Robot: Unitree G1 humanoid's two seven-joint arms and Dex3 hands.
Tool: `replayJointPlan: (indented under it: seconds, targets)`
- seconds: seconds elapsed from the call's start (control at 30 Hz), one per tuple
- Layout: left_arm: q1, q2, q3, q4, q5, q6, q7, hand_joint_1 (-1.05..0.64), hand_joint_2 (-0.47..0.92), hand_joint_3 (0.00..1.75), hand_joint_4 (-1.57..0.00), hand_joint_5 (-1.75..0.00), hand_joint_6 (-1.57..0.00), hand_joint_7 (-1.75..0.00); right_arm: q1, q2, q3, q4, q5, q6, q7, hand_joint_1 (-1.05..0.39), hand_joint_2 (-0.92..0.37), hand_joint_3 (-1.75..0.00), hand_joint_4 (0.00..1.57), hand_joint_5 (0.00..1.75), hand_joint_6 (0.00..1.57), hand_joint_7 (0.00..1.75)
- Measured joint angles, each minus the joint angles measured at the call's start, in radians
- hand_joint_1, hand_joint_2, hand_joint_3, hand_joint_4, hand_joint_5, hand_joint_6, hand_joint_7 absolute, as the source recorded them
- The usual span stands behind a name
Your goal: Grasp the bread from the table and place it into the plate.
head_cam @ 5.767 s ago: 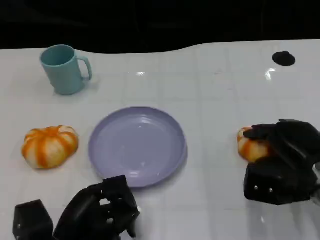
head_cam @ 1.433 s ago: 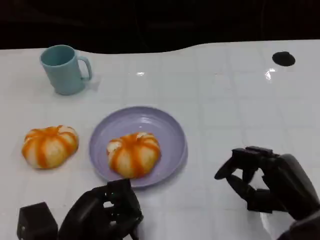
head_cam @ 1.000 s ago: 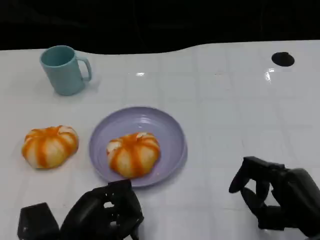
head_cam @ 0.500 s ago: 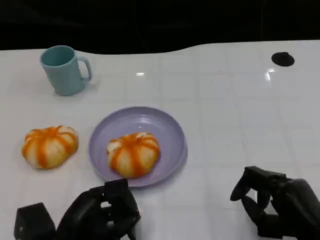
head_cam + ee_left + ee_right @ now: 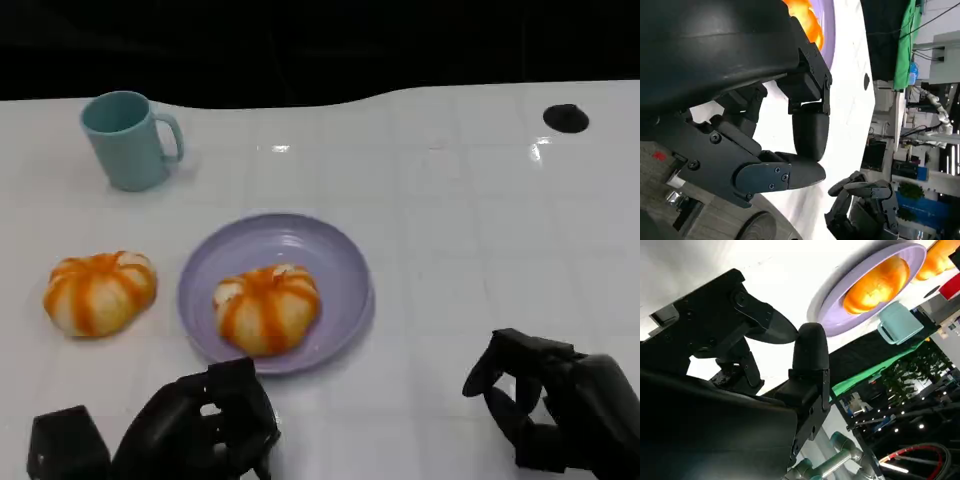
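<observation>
An orange-striped bread [image 5: 267, 308] lies in the lilac plate [image 5: 338, 256] at the middle of the table. The same bread [image 5: 875, 284] and plate [image 5: 840, 310] show in the right wrist view. A second striped bread [image 5: 100, 291] sits on the table left of the plate. My right hand [image 5: 555, 408] hovers low at the near right, well apart from the plate, with its fingers loosely bent, tips touching, and holding nothing. My left hand [image 5: 195, 432] rests at the near left just in front of the plate, its fingers curled in on nothing; its fingers [image 5: 807, 135] fold inward in the left wrist view.
A teal mug [image 5: 128, 138] stands at the back left. A small black disc [image 5: 566, 117] is set in the table at the back right. The white table's far edge runs along a dark background.
The bread that my right hand held at the right 5.8 s ago now lies in the plate. Over the last second the right hand has stayed in place, empty. The left hand has barely moved.
</observation>
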Motion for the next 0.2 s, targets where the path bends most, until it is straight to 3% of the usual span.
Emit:
replayJointPlan:
  seconds: [0.2]
  targets:
    - [0.000,0.000,0.000,-0.001,-0.009,0.003,0.000,-0.51,0.65,0.66,-0.81,-1.75,-0.77,-1.39,-0.006,-0.005,0.002,0.014,-0.025,-0.015,-0.023,-0.23,-0.53,-1.07,0.83,1.75,0.64,1.46]
